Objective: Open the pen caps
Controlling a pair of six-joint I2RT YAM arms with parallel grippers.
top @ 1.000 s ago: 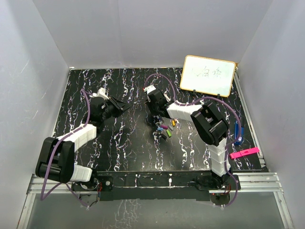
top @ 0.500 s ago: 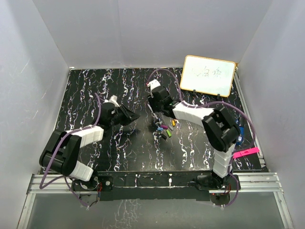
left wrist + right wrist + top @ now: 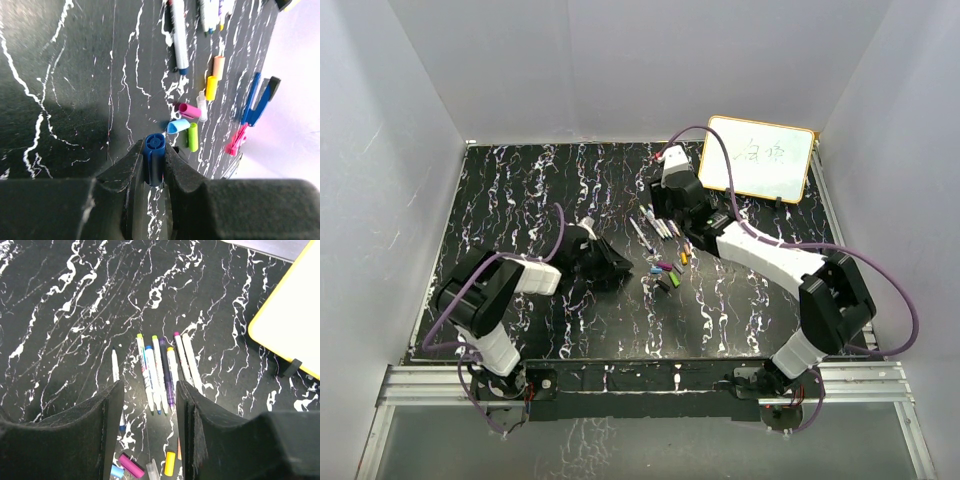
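– If the robot goes for one more of the pens (image 3: pixel 159 371), which arm is nearer?
– The right one. The right gripper (image 3: pixel 149 387) hangs right over the row, up by the whiteboard (image 3: pixel 757 158). Its two fingers (image 3: pixel 107 415) stand apart, and nothing is between them.
– Which way do the pens lie?
– Side by side on the table (image 3: pixel 520 200), all pointing the same way. In the right wrist view they run from top to bottom, and one finger stands on each side of the row. So the fingers would squeeze across a pen, not along it. That looks like the good way round.
– Is one pen alone?
– Yes, one thin pen (image 3: pixel 115 375) lies just left of the row, close by the left finger.
– What about the left gripper (image 3: pixel 154 148)?
– Its fingers pinch a dark blue cap (image 3: pixel 154 141), round end facing out.
– Where are the other pen caps (image 3: pixel 189 111)?
– In a small heap on the table, in front of the left fingers and a bit to the right, between the two arms. The left arm is nearer that heap, so the blue cap probably goes there.
– Are any caps on the pens?
– No, they look uncapped.
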